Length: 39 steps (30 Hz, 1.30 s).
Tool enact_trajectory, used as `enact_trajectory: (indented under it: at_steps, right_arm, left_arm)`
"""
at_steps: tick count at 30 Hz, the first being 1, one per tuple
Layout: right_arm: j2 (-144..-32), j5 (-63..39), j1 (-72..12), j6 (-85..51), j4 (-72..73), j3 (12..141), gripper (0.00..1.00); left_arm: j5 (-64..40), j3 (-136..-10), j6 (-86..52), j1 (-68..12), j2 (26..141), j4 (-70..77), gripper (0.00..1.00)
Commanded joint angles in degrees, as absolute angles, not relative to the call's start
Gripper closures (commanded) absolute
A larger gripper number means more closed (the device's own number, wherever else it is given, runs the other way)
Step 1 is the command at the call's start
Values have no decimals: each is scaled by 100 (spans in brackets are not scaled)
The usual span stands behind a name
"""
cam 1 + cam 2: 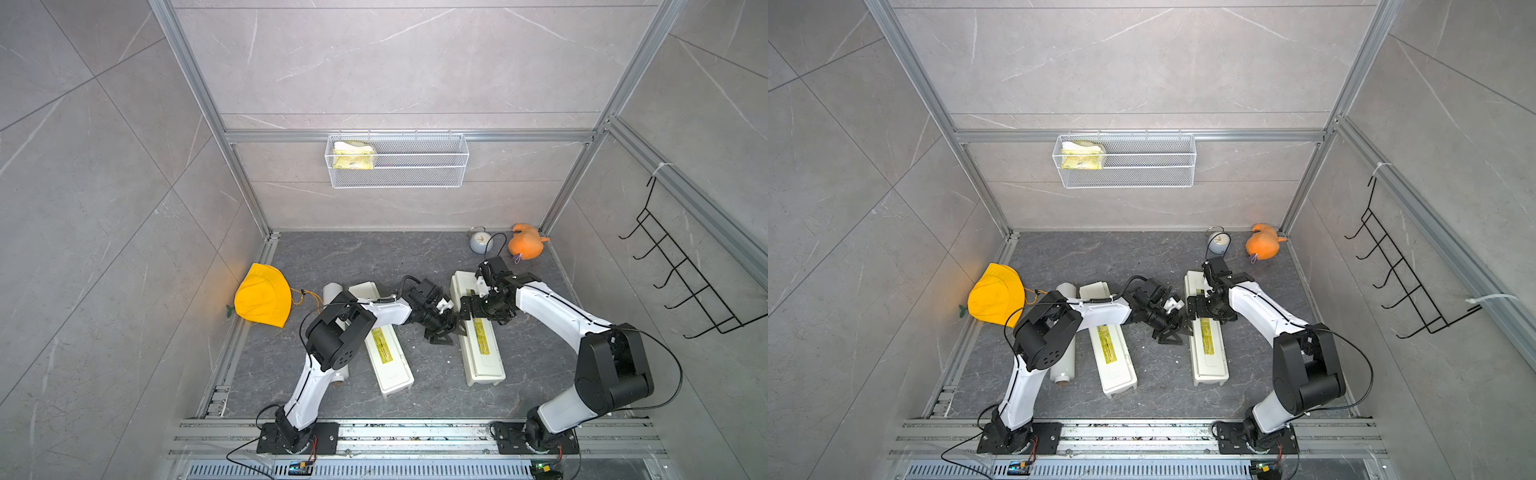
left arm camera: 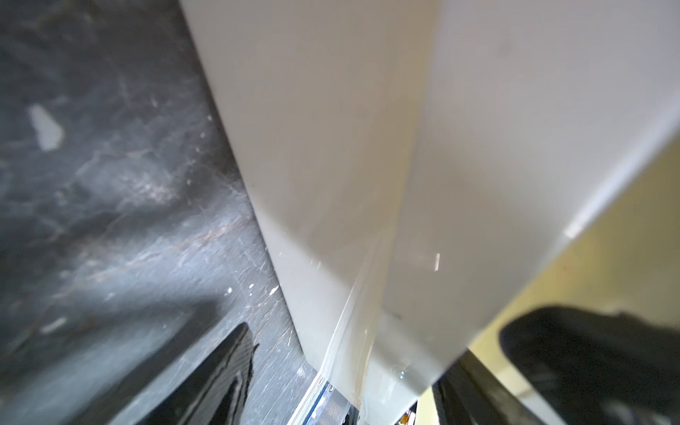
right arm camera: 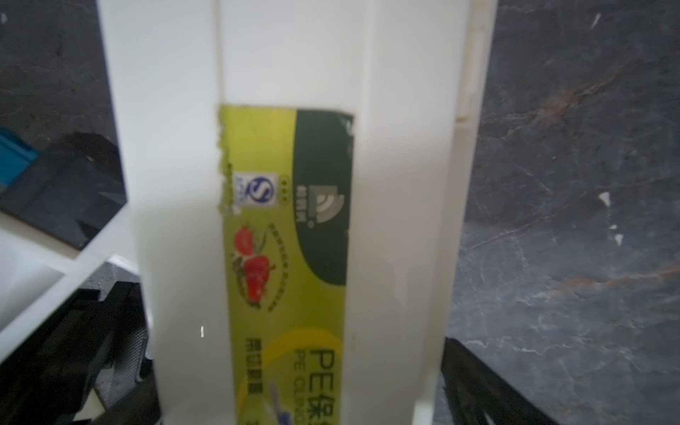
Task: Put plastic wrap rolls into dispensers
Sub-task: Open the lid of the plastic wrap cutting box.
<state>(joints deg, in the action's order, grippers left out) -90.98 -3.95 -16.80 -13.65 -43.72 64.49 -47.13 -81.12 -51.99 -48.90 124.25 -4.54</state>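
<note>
Right dispenser (image 1: 484,353), label upward: right gripper (image 1: 467,309) jaws spread wide astride it. Left gripper (image 1: 446,332) jaws apart, straddling its side edge.

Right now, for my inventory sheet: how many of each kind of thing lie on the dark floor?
Dispensers: 2
Plastic wrap rolls in view: 1
Yellow cap: 1
Orange plush toy: 1
Alarm clock: 1
Total: 6

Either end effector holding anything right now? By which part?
Nothing clearly held. The left end effector is open around the long side edge of the right dispenser; the right end effector straddles its width, contact unclear.
</note>
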Motion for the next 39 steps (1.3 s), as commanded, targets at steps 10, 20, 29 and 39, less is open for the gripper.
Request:
enact_trajectory:
  at_steps: [10, 20, 29, 39]
  right_arm:
    - [-9228, 587, -1761, -931, -5513, 7104, 1]
    - [-8621, 599, -1026, -765, -6180, 7277, 0]
    - [-8106, 656, -738, -905, -6411, 7347, 0]
    - [-7551, -195, -809, -833, -6434, 7651, 0]
  left_arm:
    - [-4420, -8158, -4961, -5019, 12597, -808, 28]
    - [-4358, -8140, -4886, -4979, 12473, -942, 28]
    - [-4299, -8707, -4599, -4965, 12407, -1468, 28]
    - [-3808, -9430, -4290, -4815, 11700, -2264, 27]
